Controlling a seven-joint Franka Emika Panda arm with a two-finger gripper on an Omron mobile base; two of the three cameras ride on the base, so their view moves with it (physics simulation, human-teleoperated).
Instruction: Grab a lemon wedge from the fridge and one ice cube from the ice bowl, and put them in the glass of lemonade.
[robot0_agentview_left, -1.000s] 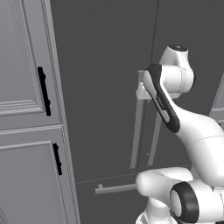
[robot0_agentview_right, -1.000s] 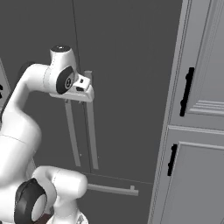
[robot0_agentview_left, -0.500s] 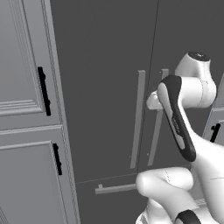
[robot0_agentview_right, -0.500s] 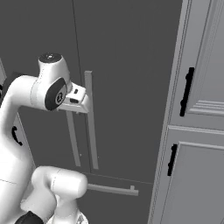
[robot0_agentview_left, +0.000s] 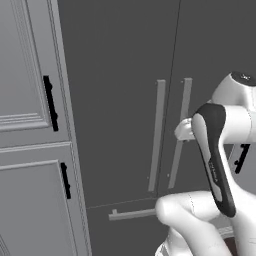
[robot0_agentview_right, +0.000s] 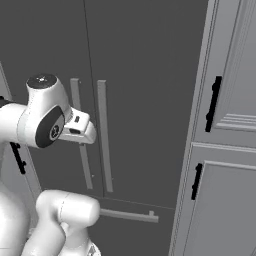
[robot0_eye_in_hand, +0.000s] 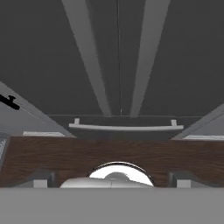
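So the robot is parked right in front of the fridge (robot0_agentview_left: 130, 100), that tall dark grey thing, and both upper doors are closed. Two long grey bar handles (robot0_agentview_left: 156, 135) run down either side of the seam between the doors, and lower down there's a horizontal bar handle (robot0_agentview_left: 132, 214) on the drawer front. From the left side you can see the light grey panelled cabinets (robot0_agentview_left: 25, 125) with their little black handles (robot0_agentview_left: 50, 102) just left of the fridge, and from the right side another bank of the same cabinets (robot0_agentview_right: 225, 130) stands on the other side.

The arm is bent up in front of the seam between the doors, with its white wrist end (robot0_agentview_right: 80, 127) sitting close to the vertical handles but not touching them as far as I can tell. The tool (robot0_eye_in_hand: 112, 179) is spread wide, its two grey fingertips (robot0_eye_in_hand: 41, 178) far apart at the bottom of the hand camera's picture, and there's nothing between them. That camera looks straight at the door seam, with the two vertical bars fanning out above and the drawer handle running across below. A strip of dark wood floor (robot0_eye_in_hand: 52, 157) shows under the fridge.

With the doors closed, I can't see inside the fridge.
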